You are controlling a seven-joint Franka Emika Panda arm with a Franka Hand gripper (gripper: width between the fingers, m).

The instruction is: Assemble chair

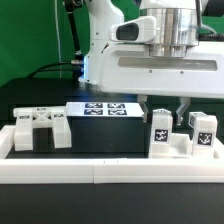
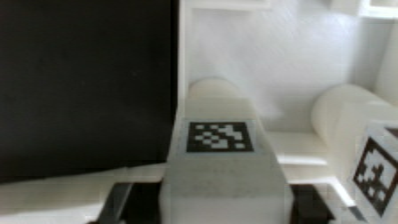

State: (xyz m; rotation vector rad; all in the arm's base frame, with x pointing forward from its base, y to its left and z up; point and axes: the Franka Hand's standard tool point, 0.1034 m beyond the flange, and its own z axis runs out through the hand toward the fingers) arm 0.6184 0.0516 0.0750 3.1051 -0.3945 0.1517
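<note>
End effector (image 1: 166, 114) centre-right of frame, jaws closed on upright tagged chair leg (image 1: 160, 133), second leg (image 1: 203, 131) just beside

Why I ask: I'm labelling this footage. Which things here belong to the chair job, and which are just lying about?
Belonging to the job:
- slotted seat block
- tagged part below the hand
- second tagged part
- hand, closed on the first tagged part

Just there:
- marker board
- white border rail
- black table

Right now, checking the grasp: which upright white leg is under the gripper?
The leg toward the exterior view's left, beneath the gripper; the other leg stands beside it.
</note>
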